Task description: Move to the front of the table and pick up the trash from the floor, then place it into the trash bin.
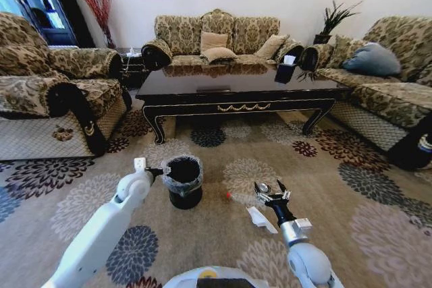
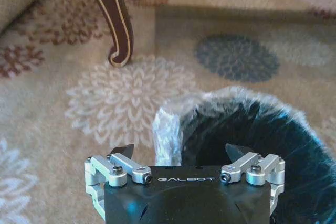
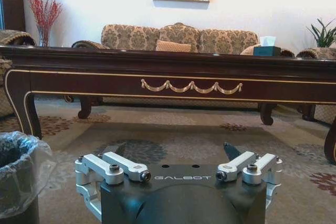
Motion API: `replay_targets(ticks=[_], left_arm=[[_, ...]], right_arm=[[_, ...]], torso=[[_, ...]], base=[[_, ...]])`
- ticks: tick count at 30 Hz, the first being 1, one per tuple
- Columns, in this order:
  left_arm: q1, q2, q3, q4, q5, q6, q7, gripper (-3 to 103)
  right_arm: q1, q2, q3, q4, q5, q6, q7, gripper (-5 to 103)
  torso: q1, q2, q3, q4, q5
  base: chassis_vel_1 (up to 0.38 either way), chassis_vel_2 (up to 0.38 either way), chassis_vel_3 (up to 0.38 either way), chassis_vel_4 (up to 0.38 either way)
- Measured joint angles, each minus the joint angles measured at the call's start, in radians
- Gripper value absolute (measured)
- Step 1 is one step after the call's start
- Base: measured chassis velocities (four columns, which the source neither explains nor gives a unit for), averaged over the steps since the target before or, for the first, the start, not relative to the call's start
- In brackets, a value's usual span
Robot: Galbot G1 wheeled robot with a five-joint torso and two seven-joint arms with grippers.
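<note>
Trash: a clear bottle [image 1: 237, 197] with a red cap lies on the floor [image 1: 324, 187] in the lower centre of the head view. A flat white wrapper [image 1: 260, 219] lies just below and to the right of it. A small silvery round piece [image 1: 263, 187] shows above the wrapper, close to the right gripper's fingertips; whether it touches them cannot be told.

Trash bin [image 1: 183, 181]: stands upright on the carpet left of the bottle, near it but apart, with its liner bag folded over the rim. In the left wrist view the bin's rim and liner [image 2: 247, 124] lie directly beyond the gripper body.

Right gripper [image 1: 272, 191]: low in the lower centre-right of the head view, over the trash, fingers spread with nothing between them. The right wrist view confirms the spread fingers [image 3: 232, 150].

Left gripper [image 1: 160, 171]: at the left edge of the bin rim in the head view. Its fingers [image 2: 125, 150] are spread and empty.

Table [image 1: 236, 89]: spans the middle of the head view, beyond the bin and trash. A dark tissue box [image 1: 287, 70] stands on its right part. Patterned sofas [image 1: 216, 38] surround it.
</note>
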Motion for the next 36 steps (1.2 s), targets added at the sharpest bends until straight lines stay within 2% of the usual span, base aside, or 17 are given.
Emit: replay_targets(ticks=[4, 6, 10, 16, 20, 21, 24, 26, 27, 28, 30, 34, 36], left_arm=[[-0.048, -0.024, 0.040, 0.075, -0.032, -0.001, -0.013, 99], [-0.092, -0.052, 0.071, 0.148, -0.065, -0.002, -0.033, 99], [-0.128, -0.078, 0.096, 0.209, -0.110, -0.003, -0.068, 99], [-0.152, -0.101, 0.118, 0.258, -0.152, -0.005, -0.122, 98], [-0.163, -0.112, 0.119, 0.277, -0.194, -0.005, -0.153, 93], [-0.166, -0.116, 0.119, 0.283, -0.209, -0.006, -0.162, 87], [-0.176, -0.125, 0.116, 0.301, -0.238, -0.006, -0.184, 82], [-0.179, -0.127, 0.111, 0.313, -0.258, -0.007, -0.196, 71], [-0.179, -0.127, 0.110, 0.315, -0.261, -0.008, -0.197, 71], [-0.179, -0.127, 0.107, 0.320, -0.267, -0.010, -0.199, 60], [-0.178, -0.127, 0.105, 0.321, -0.269, -0.011, -0.200, 60], [-0.165, -0.123, 0.096, 0.314, -0.270, -0.012, -0.200, 39], [-0.160, -0.121, 0.094, 0.309, -0.270, -0.012, -0.200, 39]], right_arm=[[-0.002, -0.002, 0.004, 0.000, 0.001, 0.001, 0.001, 100], [-0.003, -0.004, 0.008, 0.001, 0.004, 0.001, 0.002, 100], [-0.005, -0.005, 0.011, 0.002, 0.005, 0.001, 0.004, 100], [-0.007, -0.002, 0.012, -0.002, 0.004, 0.002, 0.005, 100], [-0.002, -0.003, 0.012, -0.005, 0.005, 0.003, 0.007, 100], [-0.001, -0.003, 0.012, -0.006, 0.005, 0.003, 0.008, 100], [0.000, -0.005, 0.012, -0.009, 0.005, 0.003, 0.009, 100], [-0.001, -0.005, 0.012, -0.010, 0.005, 0.004, 0.009, 100], [-0.002, -0.005, 0.012, -0.010, 0.005, 0.004, 0.009, 100], [-0.003, -0.006, 0.012, -0.010, 0.007, 0.006, 0.008, 100], [-0.003, -0.007, 0.013, -0.010, 0.009, 0.006, 0.008, 100], [-0.002, -0.004, 0.013, -0.009, 0.008, 0.007, 0.008, 100], [-0.001, -0.003, 0.012, -0.009, 0.008, 0.007, 0.008, 100]], torso=[[0.000, 0.000, 0.000, -0.0001, -0.0001], [0.000, 0.000, 0.000, -0.0001, -0.0002], [0.000, 0.000, 0.000, -0.0001, -0.0001], [0.000, 0.000, 0.000, -0.0001, 0.0000], [0.000, 0.000, 0.000, 0.0001, -0.0001], [0.000, 0.000, 0.000, 0.0000, -0.0001], [0.000, 0.000, 0.000, 0.0000, 0.0000], [0.000, 0.000, 0.000, 0.0001, 0.0005], [0.000, 0.000, 0.000, 0.0001, 0.0006], [0.000, 0.000, 0.000, 0.0004, 0.0007], [0.000, 0.000, 0.000, 0.0004, 0.0007], [0.000, 0.000, 0.000, 0.0005, 0.0003], [0.000, 0.000, 0.000, 0.0005, 0.0003]], base=[[0.000, 0.000, 0.000, 0.000], [0.000, 0.000, 0.000, 0.000], [0.000, 0.000, 0.000, 0.000], [0.000, 0.000, 0.000, 0.000], [0.000, 0.000, 0.000, 0.000], [0.000, 0.000, 0.000, 0.000], [0.000, 0.000, 0.000, 0.000], [0.000, 0.000, 0.000, 0.000], [0.000, 0.000, 0.000, 0.000], [0.000, 0.000, 0.000, 0.000], [0.000, 0.000, 0.000, 0.000], [0.000, 0.000, 0.000, 0.000], [0.000, 0.000, 0.000, 0.000]])
